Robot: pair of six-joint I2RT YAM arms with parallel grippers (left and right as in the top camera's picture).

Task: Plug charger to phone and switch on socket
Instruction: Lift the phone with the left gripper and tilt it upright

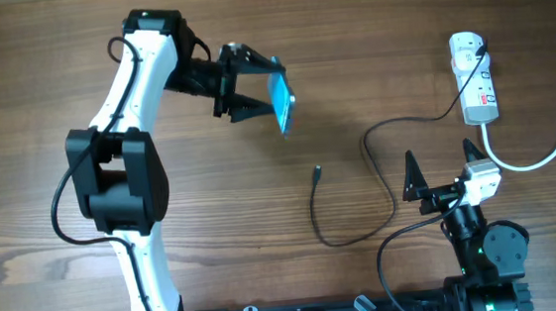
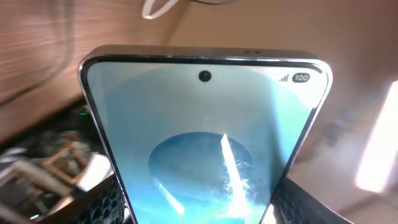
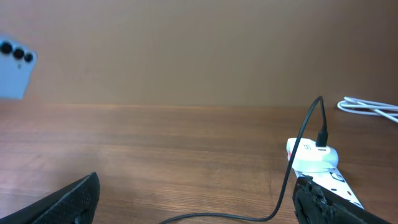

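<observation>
- Toward the far edge, the left claw (image 1: 271,91) is clamped on the raised phone (image 1: 283,100); the phone may slip.
- By the right edge, the right claw (image 1: 439,155) stands apart, empty.
- The charger (image 1: 317,173) lies loose, its tip midway between the side edges; tugging may unseat its plug from the far-right-corner socket (image 1: 475,78).

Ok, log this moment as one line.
left gripper: shut on cyan-screened smartphone, aloft | right gripper: open, empty | thin black charger cable: tip unplugged | white power strip: plug in
</observation>
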